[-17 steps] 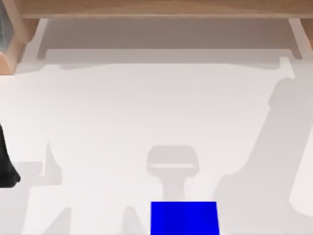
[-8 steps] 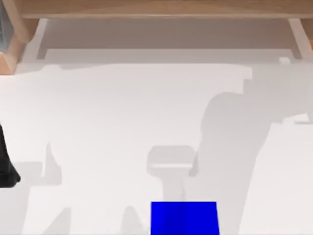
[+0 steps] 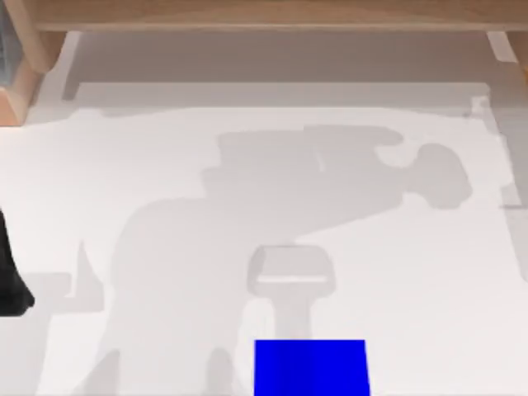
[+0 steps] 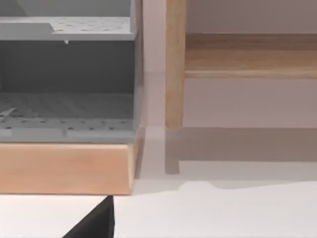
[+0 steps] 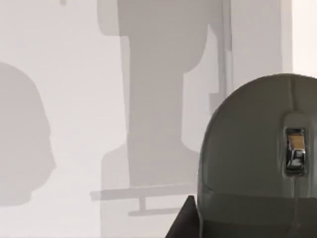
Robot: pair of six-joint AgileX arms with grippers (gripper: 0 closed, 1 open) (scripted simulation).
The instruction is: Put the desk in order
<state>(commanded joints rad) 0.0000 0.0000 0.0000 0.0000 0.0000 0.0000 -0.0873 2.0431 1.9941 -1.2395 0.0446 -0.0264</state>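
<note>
The desk (image 3: 165, 165) is a wide white top with a light-brown wooden shelf (image 3: 264, 15) along its far edge. A grey computer mouse (image 5: 252, 158) with a metal scroll wheel looms close in the right wrist view. It hangs above the desk and casts a round shadow. One dark finger (image 5: 185, 224) of my right gripper lies against its side, so the gripper is shut on it. My left arm (image 3: 10, 280) is parked at the desk's left edge, and its black tip (image 4: 94, 225) shows in the left wrist view.
A blue square pad (image 3: 310, 367) lies at the front middle. A grey perforated tray (image 4: 67, 99) stands on a wooden block (image 4: 64, 166) at the far left, beside the shelf's leg (image 4: 174, 64). Broad arm shadows cross the middle of the desk.
The right arm's shadow has swept from the desk's right side leftward across the middle. The left arm and the blue pad have not moved.
</note>
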